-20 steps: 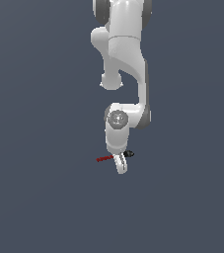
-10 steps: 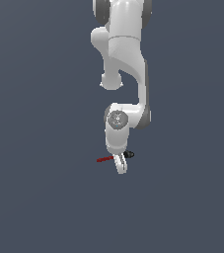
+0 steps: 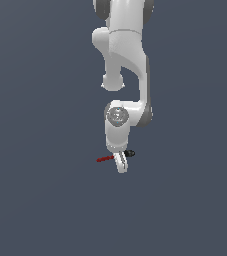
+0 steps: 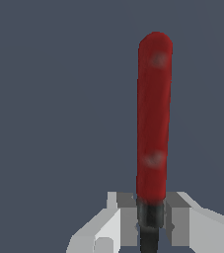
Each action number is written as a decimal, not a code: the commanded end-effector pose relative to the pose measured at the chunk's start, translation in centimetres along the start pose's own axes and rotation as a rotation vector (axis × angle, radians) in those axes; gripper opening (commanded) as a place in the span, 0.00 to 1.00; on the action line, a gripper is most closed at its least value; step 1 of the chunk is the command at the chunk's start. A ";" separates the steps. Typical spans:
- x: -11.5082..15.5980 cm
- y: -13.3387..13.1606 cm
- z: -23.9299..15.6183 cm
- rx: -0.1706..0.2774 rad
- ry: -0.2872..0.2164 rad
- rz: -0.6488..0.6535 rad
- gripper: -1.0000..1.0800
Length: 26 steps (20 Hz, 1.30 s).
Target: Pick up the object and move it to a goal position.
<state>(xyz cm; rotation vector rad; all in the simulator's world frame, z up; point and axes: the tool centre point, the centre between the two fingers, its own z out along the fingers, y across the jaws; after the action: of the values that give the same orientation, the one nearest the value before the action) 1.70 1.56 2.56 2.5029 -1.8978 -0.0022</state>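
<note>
The object is a small stick-like tool [image 3: 106,159] with a red end pointing to the exterior view's left and a black knobby head [image 3: 130,153] on the right. My gripper [image 3: 120,162] hangs below the white arm, and its fingers are closed on the tool's dark shaft. In the wrist view the red handle [image 4: 154,118] runs away from the camera, and the dark shaft [image 4: 150,222] sits clamped between the two pale finger pads [image 4: 125,217]. The tool lies roughly level, crosswise to the fingers.
The white arm [image 3: 125,60] reaches down from the top of the exterior view. A plain dark grey-blue surface [image 3: 45,190] fills everything around it. No other objects or edges are in view.
</note>
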 end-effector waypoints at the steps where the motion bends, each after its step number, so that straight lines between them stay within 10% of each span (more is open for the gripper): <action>1: 0.2 0.5 -1.0 0.001 0.000 0.000 0.00; 26: 5.3 10.9 -21.9 0.001 -0.003 0.002 0.00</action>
<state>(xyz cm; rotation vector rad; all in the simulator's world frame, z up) -6.65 -5.87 22.89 2.5035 -1.9019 -0.0053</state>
